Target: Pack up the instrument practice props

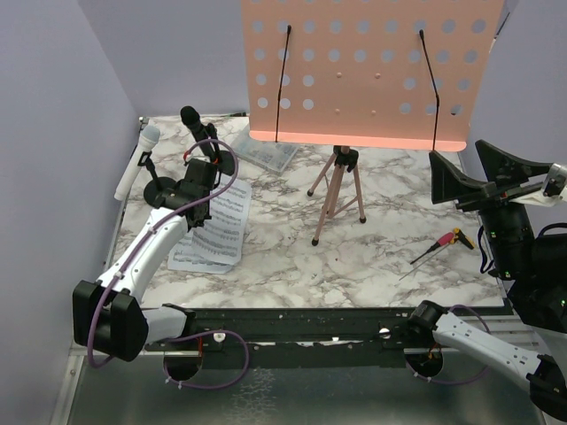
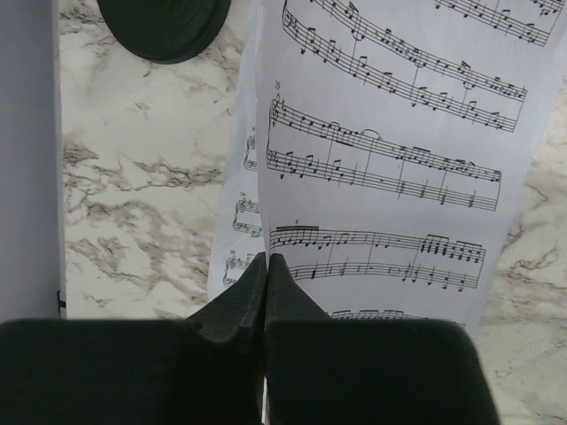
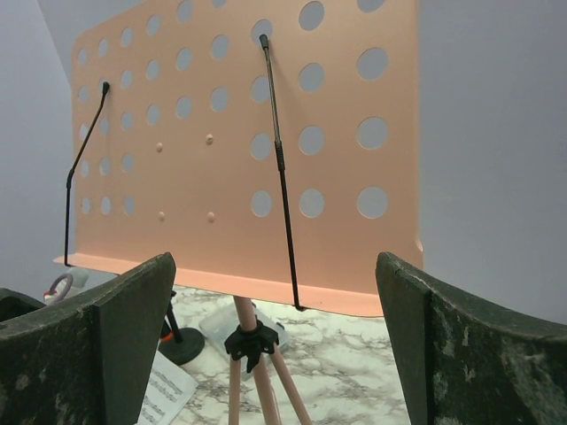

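My left gripper (image 1: pixel 202 215) (image 2: pixel 267 257) is shut on the left edge of the top white sheet-music page (image 2: pixel 390 177), with another page (image 2: pixel 235 221) lying under it on the marble table. In the top view the pages (image 1: pixel 221 232) lie front left. The pink perforated board (image 1: pixel 354 71) (image 3: pixel 221 177) stands on its pink tripod legs (image 1: pixel 337 190) (image 3: pixel 257 381). A black microphone (image 1: pixel 197 124) and a white microphone (image 1: pixel 140 159) sit in black round-based holders (image 1: pixel 164 190) (image 2: pixel 164 27). My right gripper (image 1: pixel 474 173) (image 3: pixel 275 266) hangs open at the right, facing the board from a distance.
A clear plastic box (image 1: pixel 270 155) (image 3: pixel 239 328) lies behind the tripod. Two thin tools, one with a red handle and one with a yellow and black handle (image 1: pixel 443 243), lie on the table at the right. Lilac walls enclose the table on the left, back and right.
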{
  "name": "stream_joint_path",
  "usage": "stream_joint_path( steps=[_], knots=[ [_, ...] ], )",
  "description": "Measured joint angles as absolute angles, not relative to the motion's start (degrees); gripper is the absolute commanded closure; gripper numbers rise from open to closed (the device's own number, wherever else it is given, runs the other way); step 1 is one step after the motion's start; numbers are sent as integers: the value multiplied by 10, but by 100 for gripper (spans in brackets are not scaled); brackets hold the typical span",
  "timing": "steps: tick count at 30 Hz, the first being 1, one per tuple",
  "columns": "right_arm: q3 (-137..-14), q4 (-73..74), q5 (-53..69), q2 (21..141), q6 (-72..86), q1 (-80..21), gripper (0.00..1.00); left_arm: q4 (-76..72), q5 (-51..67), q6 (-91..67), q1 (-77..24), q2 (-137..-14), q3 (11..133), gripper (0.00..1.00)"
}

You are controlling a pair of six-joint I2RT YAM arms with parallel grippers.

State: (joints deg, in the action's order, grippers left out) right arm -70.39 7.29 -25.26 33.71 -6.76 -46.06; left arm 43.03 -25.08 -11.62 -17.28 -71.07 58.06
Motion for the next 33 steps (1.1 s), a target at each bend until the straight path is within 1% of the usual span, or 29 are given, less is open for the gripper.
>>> stream_joint_path(
  steps=[4,9,15,20,24,33],
  knots=[
    [-700,73,-252,337,-68,-461,0,429,-279,-107,-172,-719,580,100],
    [-690,73,-250,337,-70,-461,0,419,-302,-99,-172,-748,573,93],
    [-680,73,-244,334,-72,-461,0,399,-309,-89,-172,-766,548,91],
    [-679,74,-242,333,-72,-461,0,377,-312,-78,-172,-780,544,92],
    [-672,80,-225,332,-71,-461,0,353,-313,-64,-172,-793,541,96],
    [-649,124,-147,325,-65,-461,0,300,-325,-41,-172,-799,522,98]
  ],
)
